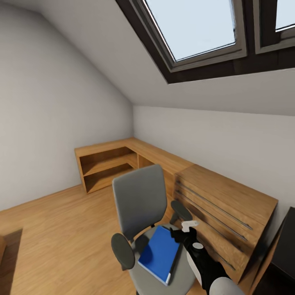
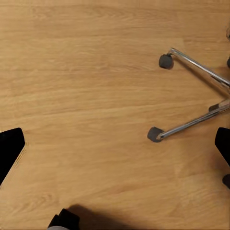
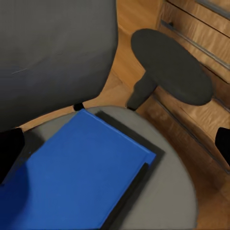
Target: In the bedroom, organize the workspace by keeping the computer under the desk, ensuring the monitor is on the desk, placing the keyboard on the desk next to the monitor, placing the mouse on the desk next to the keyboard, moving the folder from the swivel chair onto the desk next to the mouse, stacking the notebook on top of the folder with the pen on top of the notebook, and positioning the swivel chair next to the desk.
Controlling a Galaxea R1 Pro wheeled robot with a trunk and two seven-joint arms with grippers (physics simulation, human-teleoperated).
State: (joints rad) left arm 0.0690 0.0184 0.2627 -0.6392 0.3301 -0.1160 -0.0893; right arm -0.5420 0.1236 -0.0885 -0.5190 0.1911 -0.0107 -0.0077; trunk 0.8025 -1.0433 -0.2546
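Time to grab the folder (image 1: 159,254) with the right gripper (image 1: 186,233), which hangs wide apart and holds nothing. Blue and flat, lying on the seat of the chair (image 1: 139,200) right under the fingers, its near edge just below them. Best to go straight down at that edge, not at the middle (a flat thing on a soft seat gives the fingers nothing to pinch there). Slide one finger under the edge where it sticks out, press the other on top, then squeeze gently and lift flat so nothing slips off. Keep away from the armrest (image 3: 170,64) just past the fingers, and try not to bump the seat, since wheels would likely let it roll away. Over on the other side, the left gripper (image 2: 115,148) spread apart too, holding nothing, pointing down at the floor (image 2: 86,96) with two chrome legs (image 2: 196,122) off to one side of it. Hard to make out: a dark strip peeking out under the folder's edge. Maybe the notebook, maybe just the folder's own back; cannot tell which. Something small and white by the right gripper in the head view, too little to name. A black shape (image 1: 287,250) beyond the wooden drawers (image 1: 229,205), cut off at the picture's edge, maybe the desk.
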